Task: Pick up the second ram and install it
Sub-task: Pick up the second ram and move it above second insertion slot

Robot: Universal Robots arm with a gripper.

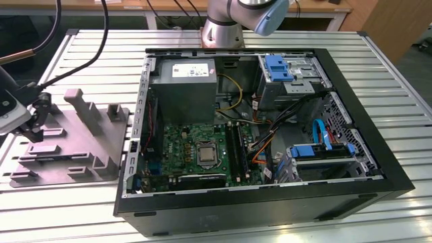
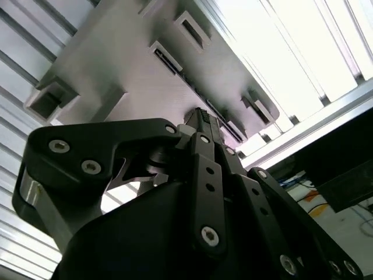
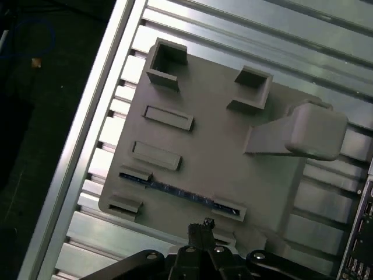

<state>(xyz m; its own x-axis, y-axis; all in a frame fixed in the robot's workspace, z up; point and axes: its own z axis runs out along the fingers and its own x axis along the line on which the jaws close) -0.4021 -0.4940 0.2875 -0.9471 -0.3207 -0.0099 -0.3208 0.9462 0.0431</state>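
Dark blue second ram point(image 3: 175, 189) sits edge-up in the grey fixture point(image 3: 221, 146), long axis crosswise just ahead of the gripper point(image 3: 201, 225), jaws closed, empty.

A case point(image 1: 270, 207) lies open on a slatted table point(image 1: 378, 55), with the arm's base point(image 1: 223, 30) behind it. Inside the case, a power supply point(image 1: 183, 86) sits behind the motherboard point(image 1: 196, 147). A fixture point(image 1: 74, 147) rests on the table just beside the case, on the exterior view's left. The ram point(image 3: 175, 190) sits in a slot of the fixture, with the gripper point(image 3: 201, 224) above the fixture's edge, near the ram.
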